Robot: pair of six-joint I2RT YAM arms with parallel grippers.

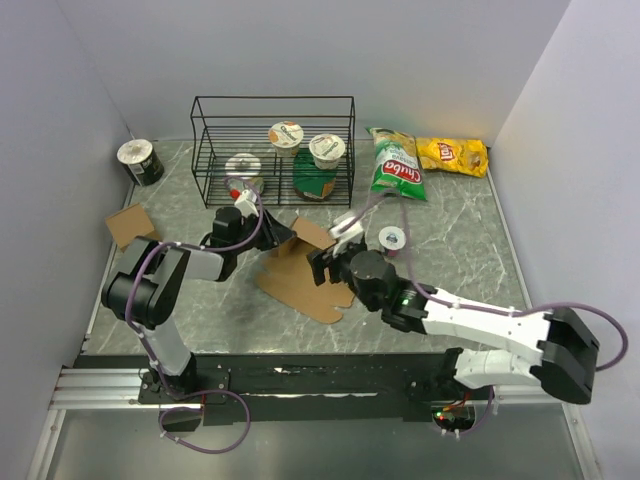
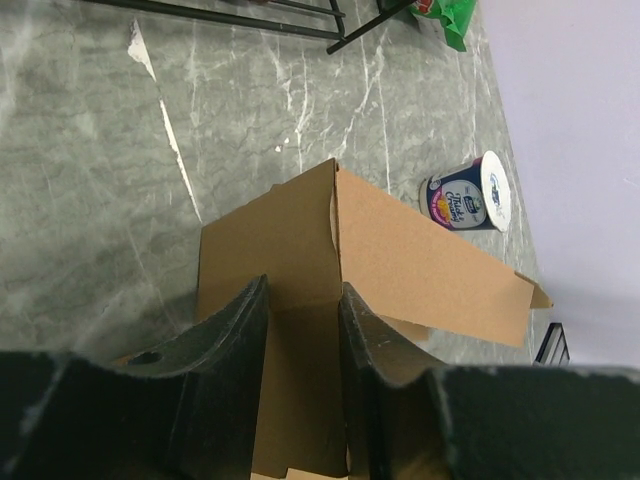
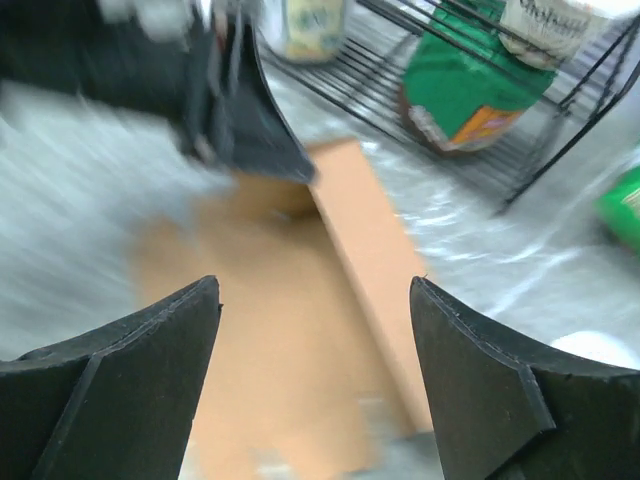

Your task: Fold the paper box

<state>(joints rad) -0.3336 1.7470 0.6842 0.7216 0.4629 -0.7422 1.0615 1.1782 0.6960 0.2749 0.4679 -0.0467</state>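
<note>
Jaws first: the right gripper (image 3: 315, 290) is spread wide with nothing between its fingers, poised over the paper box (image 1: 300, 278). The left gripper (image 2: 300, 295) has its fingers set narrowly on either side of a strip of the cardboard. We cannot tell whether they pinch it or only straddle it.

The box lies just in front of the wire rack (image 1: 272, 99), half formed, with one panel flat on the table and another raised along a crease. We judge that the left arm steadies the raised panel on the rack side, leaving the free right arm to press the next flap.

Inside the rack we see three sealed cups (image 1: 286, 135) and a green packet (image 1: 315, 183). A fourth cup (image 1: 393, 238) stands in front of the rack's right end. Two snack bags (image 1: 397, 165) lie to the rack's right and a dark tub (image 1: 140, 162) to its left.
</note>
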